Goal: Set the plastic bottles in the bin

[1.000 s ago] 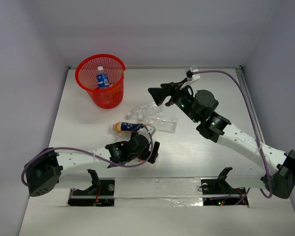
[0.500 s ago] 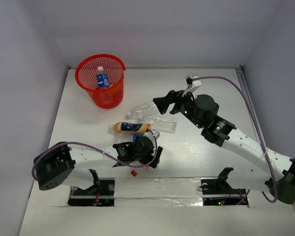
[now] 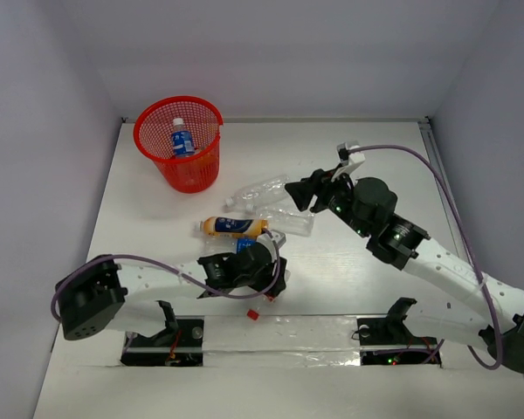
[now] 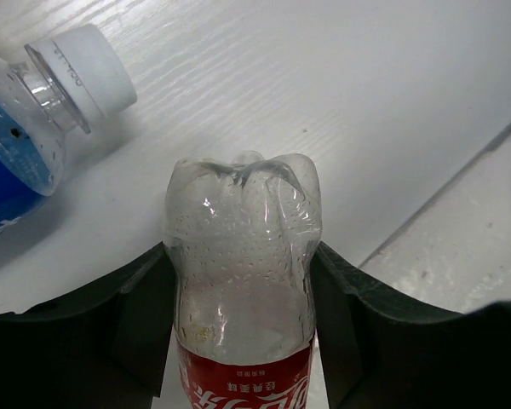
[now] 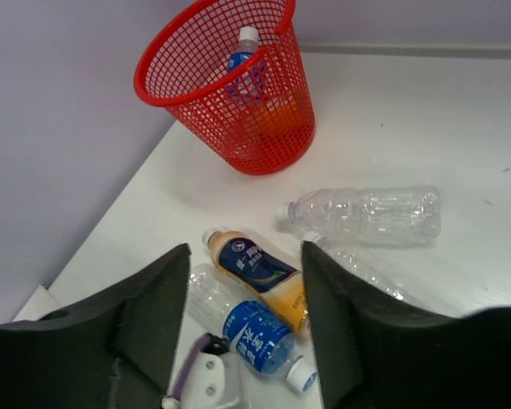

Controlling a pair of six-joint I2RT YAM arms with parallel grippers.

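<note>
The left gripper (image 4: 241, 290) is clamped on a clear plastic bottle with a red label (image 4: 243, 221), its ribbed base sticking out past the fingers. In the last second this arm has swung the bottle farther from the round red mesh bin (image 3: 178, 99), so its red cap (image 3: 253, 314) now shows at the table's near edge. That bottle looks secured but has the longest trip to the bin. Closer to the bin lie a clear blue-labelled bottle with a white cap (image 5: 251, 334), an orange bottle with a dark label (image 5: 260, 268) and two bare clear bottles (image 5: 366, 215). The right gripper (image 3: 299, 190), jaws spread and empty, has dropped toward this cluster and hangs over it. Inside the bin stands a blue-labelled bottle (image 3: 182, 140)
</note>
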